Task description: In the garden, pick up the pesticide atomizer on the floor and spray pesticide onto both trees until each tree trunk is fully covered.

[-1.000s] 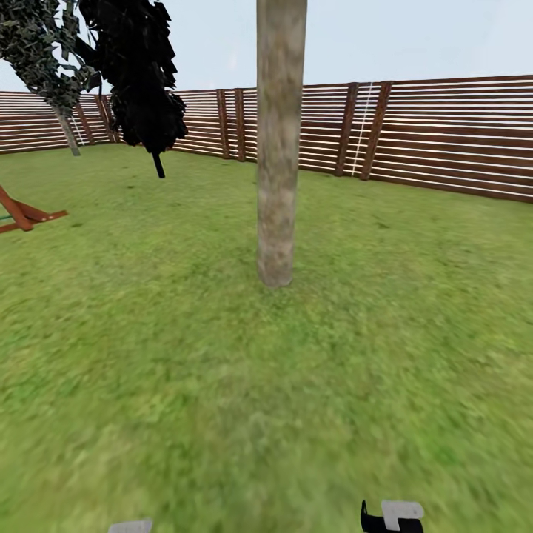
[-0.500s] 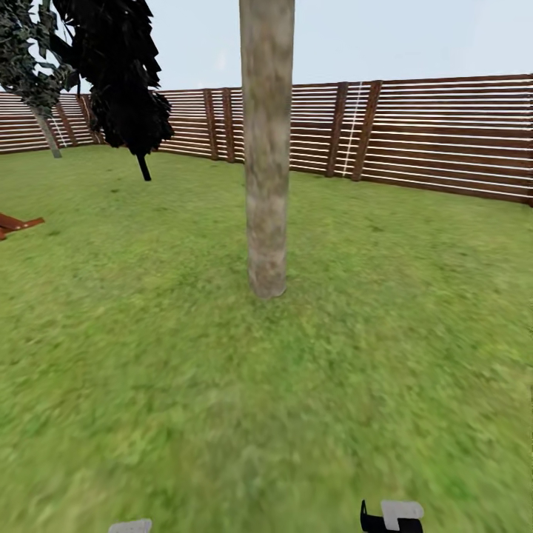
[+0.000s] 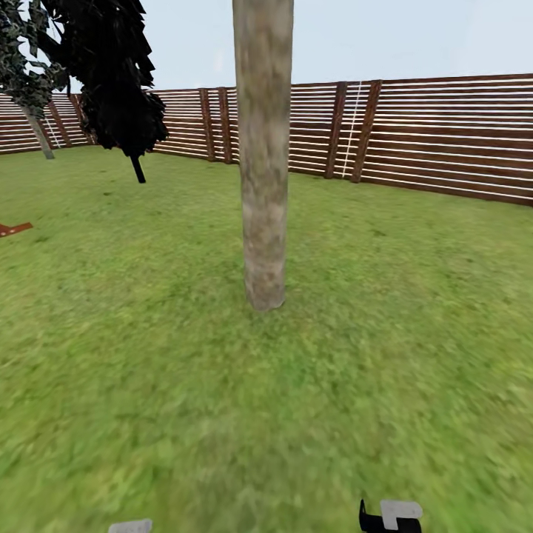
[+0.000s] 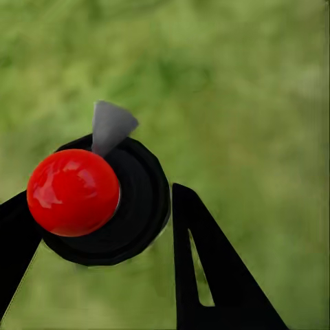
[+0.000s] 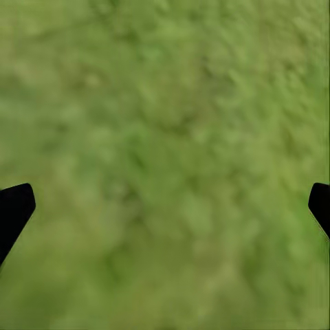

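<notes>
Left gripper pinches the atomizer: black round body with a red ball cap and a grey nozzle tip, seen from above. One black finger is pressed on the body's side, the other finger on the opposite side, so the jaws are clamped on the atomizer. Blurred grass lies beyond the jaws, well apart from them.

Right gripper: jaws spread wide, with just the two black fingertips at opposite edges of the right wrist view. Nothing between the jaws. Grass lies beyond them, not touching.

Head view: tree trunk stands upright on the lawn, straight ahead of both grippers and well apart from them. Grey-brown bark, looking narrower at the base, crown cut off by the top edge. A sliver of the left arm and a black-and-white part of the right arm show at the bottom edge; jaw state cannot be told from these.

Second tree is far off, ahead and left of the jaws, near the fence, with a thin leaning trunk and mottled leaves. A black cypress-like tree stands beside it. A red-brown wooden piece lies on the grass at the left edge. The slat fence rings the far side of the lawn, with sky above it.
</notes>
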